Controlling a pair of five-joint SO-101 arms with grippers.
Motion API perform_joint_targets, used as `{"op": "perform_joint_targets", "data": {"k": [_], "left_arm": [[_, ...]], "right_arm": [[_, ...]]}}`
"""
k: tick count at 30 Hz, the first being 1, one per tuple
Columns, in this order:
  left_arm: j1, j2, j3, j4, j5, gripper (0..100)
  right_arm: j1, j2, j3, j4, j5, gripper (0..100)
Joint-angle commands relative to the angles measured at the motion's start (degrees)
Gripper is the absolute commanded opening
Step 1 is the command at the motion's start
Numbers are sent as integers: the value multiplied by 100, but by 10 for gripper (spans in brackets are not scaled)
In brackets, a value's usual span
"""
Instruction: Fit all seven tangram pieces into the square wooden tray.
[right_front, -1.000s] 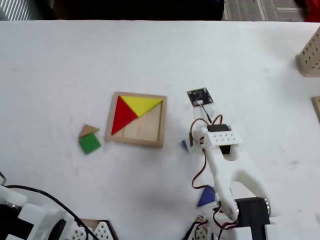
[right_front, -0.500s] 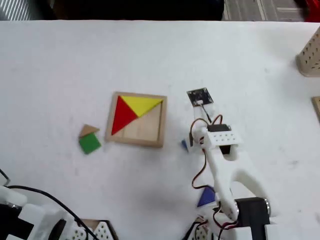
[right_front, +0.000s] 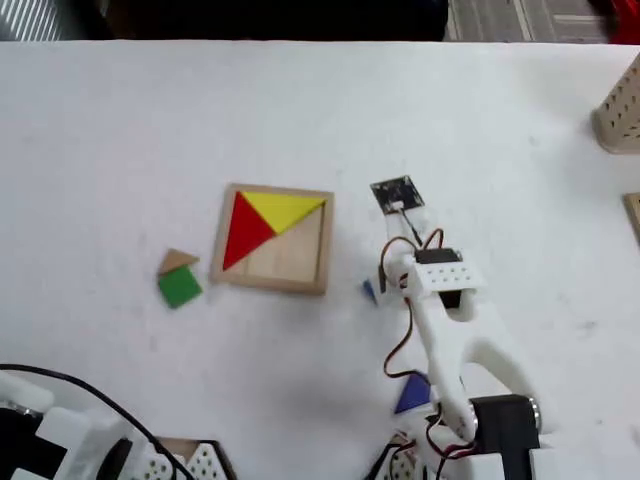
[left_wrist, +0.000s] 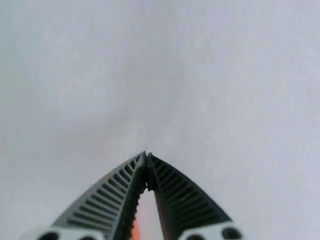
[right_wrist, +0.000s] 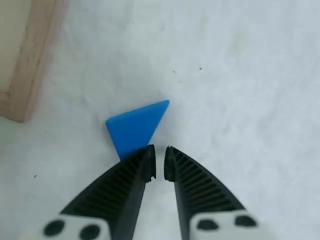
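Blue is your target: the small blue triangle (right_wrist: 135, 129) lies flat on the tabletop (right_front: 120, 130), near the outside of the square wooden tray (right_front: 272, 285) on the side facing the right arm. The right end effector (right_wrist: 159, 161) hangs low right at the piece. Its jaws are all but closed, with only a narrow slit between them and nothing in it, and one tip sits against the triangle's near edge. I would judge the step in hand to be picking this piece up, so spread the jaws well before you commit. As they stand they will only nudge it along the smooth surface. Come straight down and bracket two opposite edges, not a point, because a thin flat piece pinched at a corner is likely to swivel or pop free. Close gently and check that it lifts level. Inside the tray the red triangle (right_front: 242, 233) and the yellow triangle (right_front: 283, 206) fill the half toward the far and left sides, so plan to bring the blue one into the bare wood beside them, lowering it flat so it does not catch on the rim. The green square (right_front: 180, 289), the tan triangle (right_front: 177, 261) and a larger blue triangle (right_front: 411, 394) wait on the tabletop outside. The left end effector (left_wrist: 146, 157) is clenched tip to tip over bare tabletop, so leave it parked.
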Motion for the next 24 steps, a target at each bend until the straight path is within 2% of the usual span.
{"op": "perform_joint_targets", "data": {"k": [1, 11, 13, 17, 20, 24], "left_arm": [[-22, -242, -527, 396, 35, 24], [-31, -215, -202, 1178, 9, 24], [-31, -215, 44, 1178, -316, 38], [-31, -215, 536, 993, -774, 149], [-31, -224, 862, 615, -492, 223], [-22, -251, 1108, 378, -185, 234]], "right_arm": [[-4, -31, -167, -66, 79, 49], [-4, -31, -158, -57, 44, 49], [-4, -31, -158, -48, 44, 49], [-4, -31, -158, -57, 53, 49], [-4, -31, -158, -57, 70, 49], [-4, -31, -158, -57, 70, 49]]}}
